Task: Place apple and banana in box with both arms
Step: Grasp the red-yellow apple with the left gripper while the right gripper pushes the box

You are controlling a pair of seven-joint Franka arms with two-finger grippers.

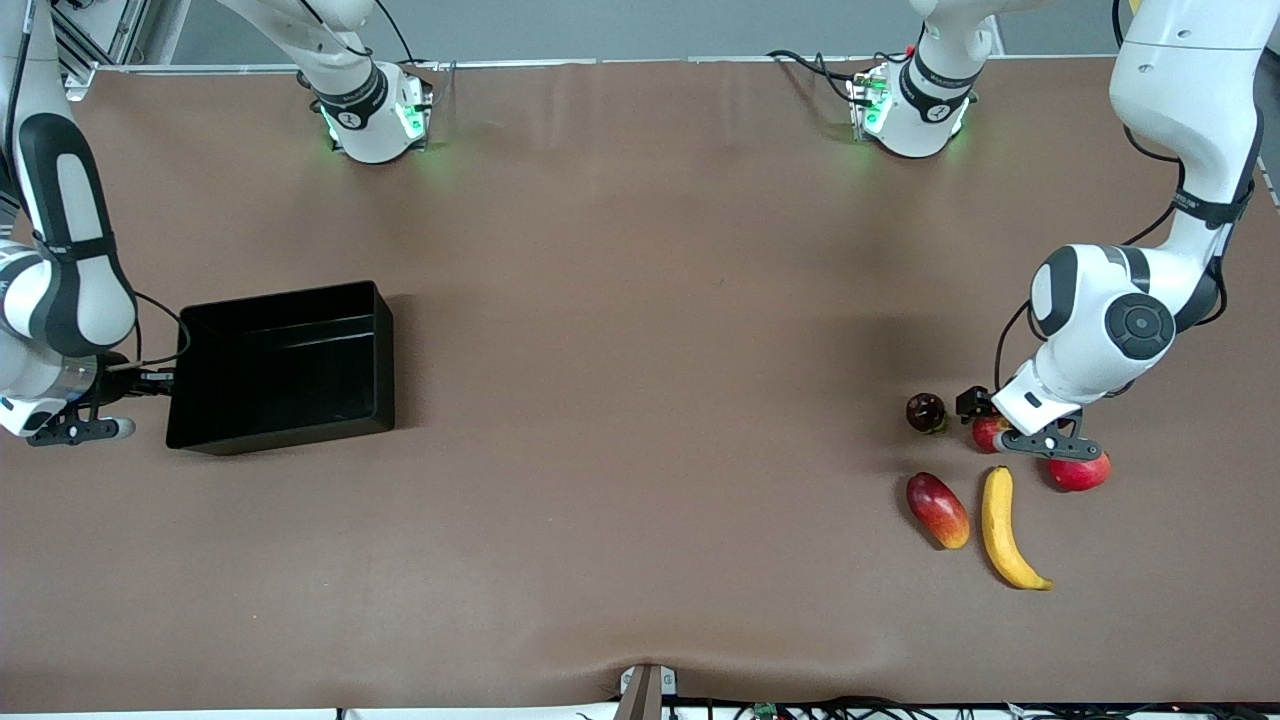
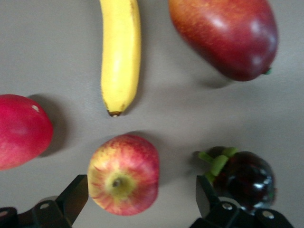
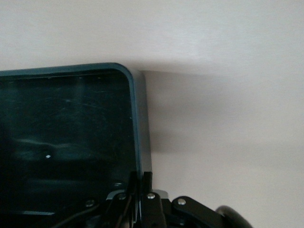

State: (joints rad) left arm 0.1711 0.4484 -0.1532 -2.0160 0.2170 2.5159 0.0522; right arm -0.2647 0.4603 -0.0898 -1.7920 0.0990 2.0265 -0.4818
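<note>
Evidently the left gripper (image 2: pixel 137 199) is spreading wide around the firm, smooth apple (image 2: pixel 123 174), best pinched across its middle; the right gripper (image 3: pixel 140 190) is clamping the box (image 3: pixel 137 123) wall.

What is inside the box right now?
The box shows only its bare glossy black floor, no fruit. In the right wrist view, the right hand, shut on its wall, covers a little.

I count five fruits: one banana (image 1: pixel 1005 530), one streaked apple (image 1: pixel 986 432), one plain red fruit (image 1: pixel 1080 472), one red-and-yellow mango (image 1: pixel 937 510), one dark maroon mangosteen (image 1: pixel 925 412). One black box (image 1: pixel 280 366). Two robot arms, one gripper each.
</note>
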